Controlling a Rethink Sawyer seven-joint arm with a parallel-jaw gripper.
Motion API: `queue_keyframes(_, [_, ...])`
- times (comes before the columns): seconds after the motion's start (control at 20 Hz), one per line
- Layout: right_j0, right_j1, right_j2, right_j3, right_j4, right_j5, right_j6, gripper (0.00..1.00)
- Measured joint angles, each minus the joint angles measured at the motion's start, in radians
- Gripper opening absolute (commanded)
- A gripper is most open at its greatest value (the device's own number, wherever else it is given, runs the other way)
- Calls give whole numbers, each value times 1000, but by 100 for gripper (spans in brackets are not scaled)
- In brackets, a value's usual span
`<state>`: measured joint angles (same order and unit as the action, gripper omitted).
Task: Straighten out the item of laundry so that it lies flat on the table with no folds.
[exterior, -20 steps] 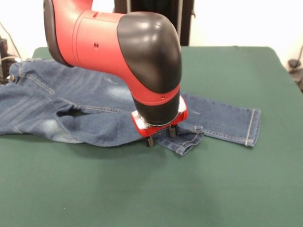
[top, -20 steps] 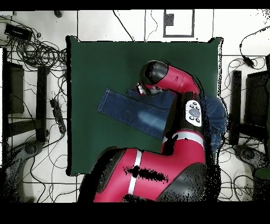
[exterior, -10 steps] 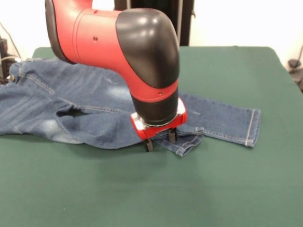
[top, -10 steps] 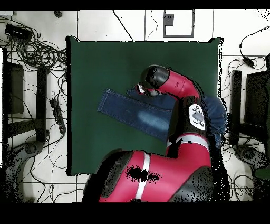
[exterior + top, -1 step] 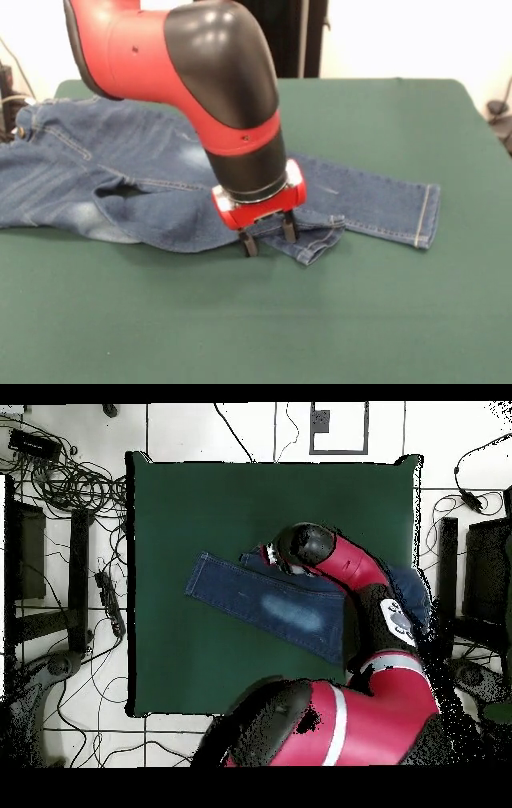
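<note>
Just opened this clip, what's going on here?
A red and black arm has its gripper down at a pair of jeans on a green table. The fingers are open, straddling the edge of the near leg, whose end is folded over by the cuff. The other leg lies straight out to its hem. The waist end lies toward the table's edge. So the jeans are not flat yet.

Lighting was bright, even and diffuse, apparently from overhead. The arm [image 5: 208,88] showed soft white highlights on its black elbow shell and cast a faint shadow on the jeans [image 5: 152,188]. A thin dark shadow edged the denim on the table [image 5: 256,320]. The front view was in focus throughout.
</note>
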<state>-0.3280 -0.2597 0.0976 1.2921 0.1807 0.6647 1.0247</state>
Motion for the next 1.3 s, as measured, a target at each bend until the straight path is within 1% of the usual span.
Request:
queue_keyframes(0.2, [-5, -3, 9, 7, -7, -8, 0, 100])
queue_keyframes(0.35, [12, -2, -7, 0, -9, -9, 0, 100])
queue_keyframes(0.7, [85, 9, -72, -36, -11, 7, 0, 100])
queue_keyframes(0.75, [105, 12, -80, -47, -10, 10, 0, 100])
queue_keyframes(1.05, [167, 14, -84, -69, -7, 10, 2, 100])
queue_keyframes(1.3, [241, 35, -111, -111, -2, 10, 29, 100])
